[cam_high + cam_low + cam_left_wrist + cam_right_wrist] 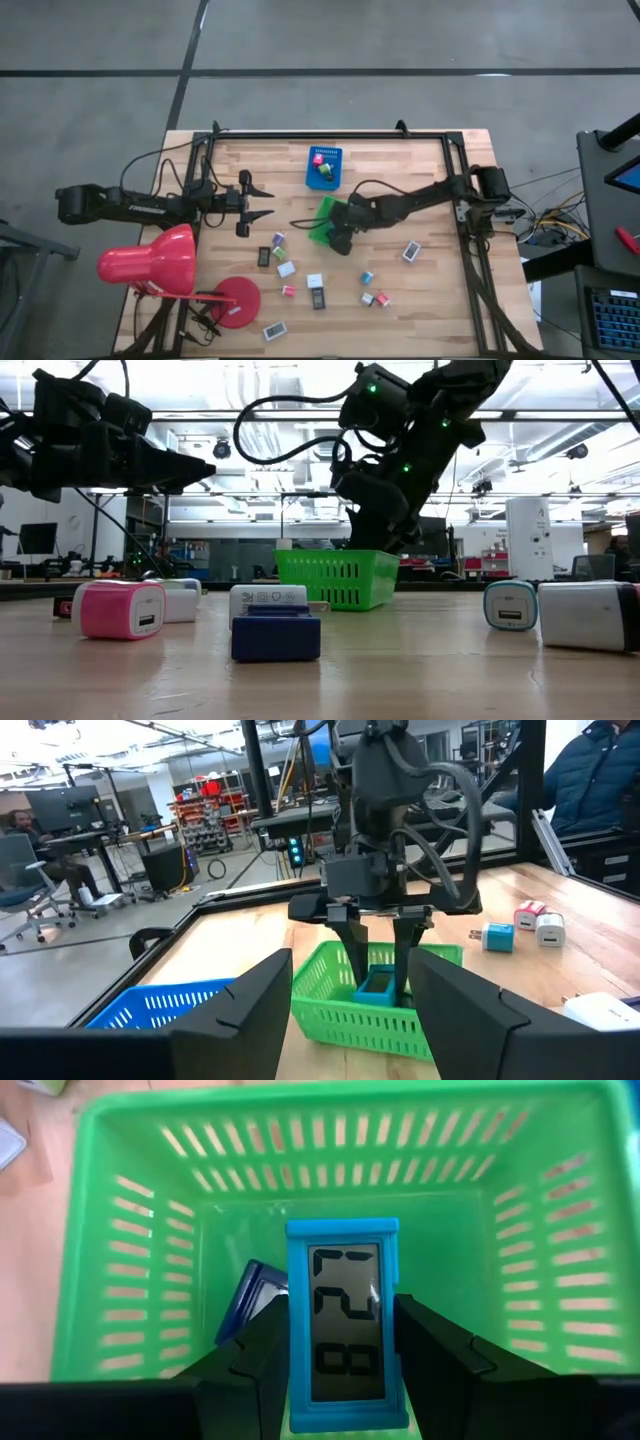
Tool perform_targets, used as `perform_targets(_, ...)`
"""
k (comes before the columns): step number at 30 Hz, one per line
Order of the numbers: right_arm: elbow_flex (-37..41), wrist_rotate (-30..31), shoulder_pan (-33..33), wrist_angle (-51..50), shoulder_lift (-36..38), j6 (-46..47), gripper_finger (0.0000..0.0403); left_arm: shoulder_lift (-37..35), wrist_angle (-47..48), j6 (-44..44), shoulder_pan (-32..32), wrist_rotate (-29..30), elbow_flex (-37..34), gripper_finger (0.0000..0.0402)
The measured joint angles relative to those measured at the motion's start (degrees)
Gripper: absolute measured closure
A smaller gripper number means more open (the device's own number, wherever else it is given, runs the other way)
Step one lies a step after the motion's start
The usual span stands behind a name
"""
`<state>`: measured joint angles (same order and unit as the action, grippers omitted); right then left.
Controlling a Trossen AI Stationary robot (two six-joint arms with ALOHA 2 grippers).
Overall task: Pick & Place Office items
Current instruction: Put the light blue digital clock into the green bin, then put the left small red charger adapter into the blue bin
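Note:
My right gripper [340, 1355] is shut on a small blue digital clock [345, 1315], one of the office items, inside the green tray [120, 1230]. The left wrist view shows its fingers [352, 945] reaching down into that tray [330, 1005]. A dark blue item [248, 1292] leans in the tray beside the clock. My left gripper [262, 203] waits open at the table's left, pointing level toward the green tray [322, 222]. Several more small items [286, 268] lie on the table nearer the front. The blue tray [324, 168] at the back holds a few pieces. My right gripper pinches the clock's two long side edges [292, 1370] between its two fingers, on the half nearer the wrist. The fingers come from above, slanting down, and lie along the clock. The display faces the wrist camera. Whether the clock's far end touches the tray floor, I cannot tell.
A big red desk lamp [150, 262] with a round base [236, 300] stands at the near left. Loose items lie at the right [411, 251] and front [274, 329]. A black frame [330, 134] runs along the table's far edge and sides.

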<state>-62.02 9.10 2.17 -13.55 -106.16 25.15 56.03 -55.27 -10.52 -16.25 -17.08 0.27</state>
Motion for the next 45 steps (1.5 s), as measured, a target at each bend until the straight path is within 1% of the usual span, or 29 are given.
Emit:
perform_targets(15,-0.1,0.0,-0.5,0.4,-0.1,-0.1,0.0258,0.0,0.0,-0.2,0.0,0.0,0.0,0.0197)
perform_targets(21,-0.1,1.2,-0.5,0.5,-0.1,0.0,0.0169,0.0,0.0,-0.2,0.0,0.0,0.0,0.0197)
perform_targets(25,-0.1,2.0,-0.5,1.1,-0.1,-0.1,0.0145,0.0,0.0,-0.2,0.0,0.0,0.0,0.0197)
perform_targets(31,-0.1,6.2,0.3,4.3,-0.1,-2.8,0.0140,0.0,0.0,0.1,0.0,0.0,0.0,0.0197)
perform_targets(36,-0.1,9.4,1.7,8.9,0.1,-7.0,0.0139,0.0,0.4,1.0,0.5,0.0,0.1,0.0197)
perform_targets(40,0.2,12.1,3.3,13.6,0.6,-10.9,0.0143,0.0,4.4,1.0,1.2,0.0,1.9,0.0197)
perform_targets(45,0.6,12.5,5.8,19.4,1.7,-16.7,0.0147,0.0,8.5,0.4,1.9,0.0,3.7,0.0197)
